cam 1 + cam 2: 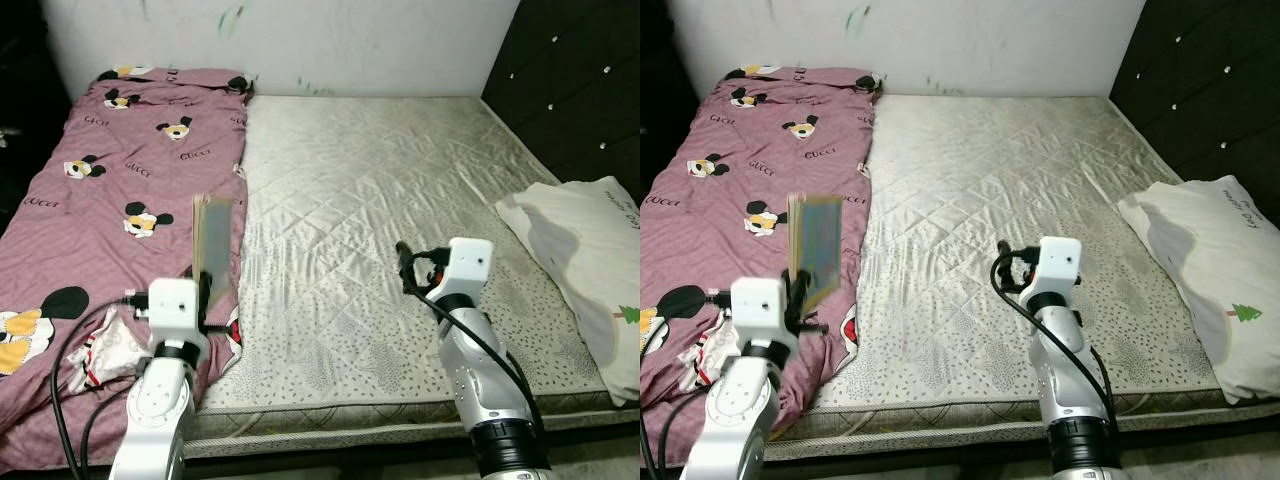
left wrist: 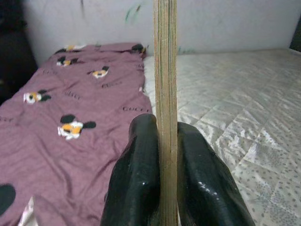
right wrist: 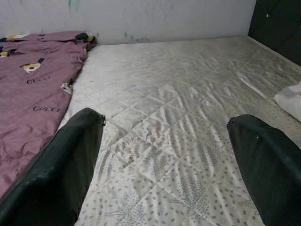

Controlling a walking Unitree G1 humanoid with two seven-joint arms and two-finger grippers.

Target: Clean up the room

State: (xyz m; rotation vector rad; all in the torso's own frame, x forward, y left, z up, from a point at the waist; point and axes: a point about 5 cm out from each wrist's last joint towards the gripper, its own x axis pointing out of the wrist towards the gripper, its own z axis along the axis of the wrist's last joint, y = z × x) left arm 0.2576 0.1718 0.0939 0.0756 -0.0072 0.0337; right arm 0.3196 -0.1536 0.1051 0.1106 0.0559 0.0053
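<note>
My left gripper [image 2: 165, 155] is shut on a thin book [image 1: 212, 242], held upright and edge-on above the pink cartoon-print blanket [image 1: 110, 180] near the bed's front left. In the left wrist view the book's page edge [image 2: 165, 70] rises between the two black fingers [image 2: 136, 179]. My right gripper [image 3: 169, 155] stands open above the middle front of the bare quilted mattress [image 1: 390, 170], with nothing between its fingers [image 3: 61, 174].
A white pillow [image 1: 585, 260] lies at the bed's right edge beside the dark tufted headboard [image 1: 580, 80]. The white wall [image 1: 300, 40] runs along the far side. Crumpled white printed cloth [image 1: 105, 350] sits on the blanket by my left arm.
</note>
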